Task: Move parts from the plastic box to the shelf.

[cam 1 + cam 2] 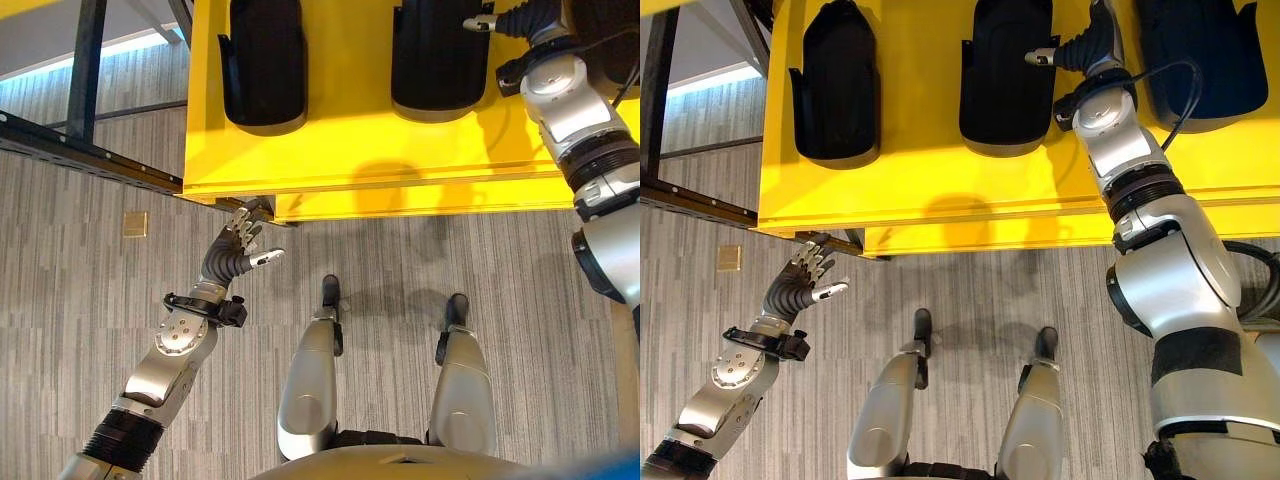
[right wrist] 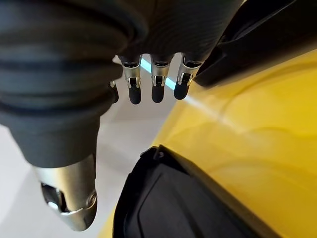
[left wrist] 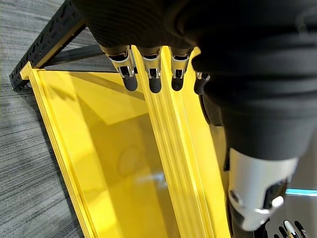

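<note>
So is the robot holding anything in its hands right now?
No. The left hand hangs open below the yellow shelf; the right hand is open above the black parts.

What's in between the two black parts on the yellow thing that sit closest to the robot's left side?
Just bare yellow shelf between the left black part and the middle black part, as the right eye view shows.
</note>
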`<state>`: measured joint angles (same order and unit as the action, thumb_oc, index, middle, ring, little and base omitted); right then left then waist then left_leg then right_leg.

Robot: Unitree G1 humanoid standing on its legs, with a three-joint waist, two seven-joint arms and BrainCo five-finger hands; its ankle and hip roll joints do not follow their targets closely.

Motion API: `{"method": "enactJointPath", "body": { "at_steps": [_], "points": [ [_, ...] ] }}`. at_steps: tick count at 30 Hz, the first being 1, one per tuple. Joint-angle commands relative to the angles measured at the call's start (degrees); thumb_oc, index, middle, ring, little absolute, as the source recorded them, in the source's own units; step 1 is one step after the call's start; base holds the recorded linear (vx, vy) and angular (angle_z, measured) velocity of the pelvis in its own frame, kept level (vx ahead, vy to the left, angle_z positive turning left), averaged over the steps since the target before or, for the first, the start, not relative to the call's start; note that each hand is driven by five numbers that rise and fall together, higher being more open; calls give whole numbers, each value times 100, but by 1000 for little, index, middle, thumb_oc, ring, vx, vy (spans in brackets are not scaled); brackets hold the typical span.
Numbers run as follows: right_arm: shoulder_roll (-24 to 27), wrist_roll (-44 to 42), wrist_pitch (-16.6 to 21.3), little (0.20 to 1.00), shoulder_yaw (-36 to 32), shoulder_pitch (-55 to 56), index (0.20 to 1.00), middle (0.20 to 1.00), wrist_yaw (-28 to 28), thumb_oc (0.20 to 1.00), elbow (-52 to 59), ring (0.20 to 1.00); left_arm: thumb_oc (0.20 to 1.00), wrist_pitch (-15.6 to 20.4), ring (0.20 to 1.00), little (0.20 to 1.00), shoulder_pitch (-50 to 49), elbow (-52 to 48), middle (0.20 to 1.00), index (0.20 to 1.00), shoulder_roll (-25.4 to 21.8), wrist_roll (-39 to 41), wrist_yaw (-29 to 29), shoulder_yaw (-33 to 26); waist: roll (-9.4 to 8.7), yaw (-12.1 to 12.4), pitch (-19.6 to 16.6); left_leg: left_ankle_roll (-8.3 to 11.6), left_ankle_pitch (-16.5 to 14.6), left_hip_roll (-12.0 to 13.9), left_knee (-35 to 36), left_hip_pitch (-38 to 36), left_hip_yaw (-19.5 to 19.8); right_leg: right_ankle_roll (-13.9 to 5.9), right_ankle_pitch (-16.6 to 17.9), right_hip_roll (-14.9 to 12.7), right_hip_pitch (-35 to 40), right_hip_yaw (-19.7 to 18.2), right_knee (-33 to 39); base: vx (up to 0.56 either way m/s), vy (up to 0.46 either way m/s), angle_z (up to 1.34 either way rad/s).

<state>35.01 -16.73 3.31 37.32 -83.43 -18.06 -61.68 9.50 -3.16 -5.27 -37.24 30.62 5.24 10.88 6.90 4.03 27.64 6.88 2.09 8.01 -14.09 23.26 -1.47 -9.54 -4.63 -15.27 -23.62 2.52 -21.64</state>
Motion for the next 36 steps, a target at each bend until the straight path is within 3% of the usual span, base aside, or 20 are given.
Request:
{"method": "enactJointPath", "body": {
  "at_steps": [1,36],
  "points": [
    [184,-178,257,1000,207,-737,1000,1000,-79,1000,-126,1000,1000,390,1000,1000,7,-229,1000,1000,-233,-14,112,-34,-230,87,-101,-197,-3,56,-161,153,-103,157,110,46,-181,95,-207,12,-9,9],
    [515,-162,281,1000,671,-1173,1000,1000,42,1000,-707,1000,1000,578,1000,1000,-19,-252,1000,1000,-233,-42,358,-232,-282,347,130,-218,-27,-92,-309,593,141,154,49,-25,-381,275,-328,4,1,5]
  ]
}}
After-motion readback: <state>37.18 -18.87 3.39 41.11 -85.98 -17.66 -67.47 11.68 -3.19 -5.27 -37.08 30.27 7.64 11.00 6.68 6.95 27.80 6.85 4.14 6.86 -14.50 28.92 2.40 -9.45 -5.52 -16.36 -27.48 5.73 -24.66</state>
